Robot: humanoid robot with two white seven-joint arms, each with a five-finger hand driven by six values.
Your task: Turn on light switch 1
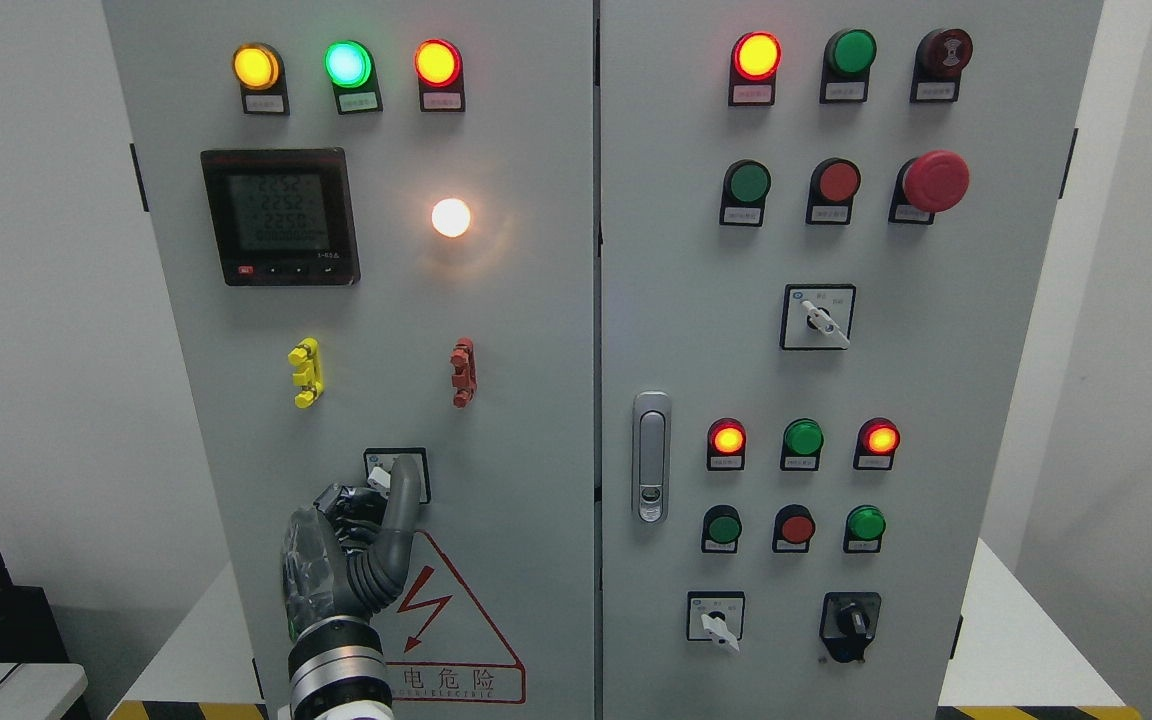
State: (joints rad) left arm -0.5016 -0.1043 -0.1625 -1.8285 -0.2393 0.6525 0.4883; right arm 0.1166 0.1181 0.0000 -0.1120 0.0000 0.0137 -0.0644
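Left hand (361, 545) rises from the bottom edge, left of the middle, and rests against the lower part of the left cabinet door (526, 420), its fingers (404, 500) curled up onto the switch (396, 473), a small black-framed square with a pale knob, which sits low on that door just above the warning triangle (451, 625); the fingertips cover most of the knob, so the hand looks closed on it, probably pinching it to twist, though the exact contact is hidden behind the knuckles. That grip makes sense for a rotary selector, which wants a turn rather than a push. Up and to the right of the switch a white lamp (451, 217) glows brightly on the same door, with a yellow clip (305, 372) and a red clip (462, 372) between the two, and a dark meter (279, 217) left of the lamp. Along the top of this door yellow, green and red pilot lights are all lit. On the right door (996, 400) are more buttons, a red mushroom stop (934, 181), other selectors and a latch (651, 457), all well apart from the hand. If the white lamp answers to this switch, the turn may be done already or nearly so; I cannot tell which lamp it feeds. No right arm shows anywhere
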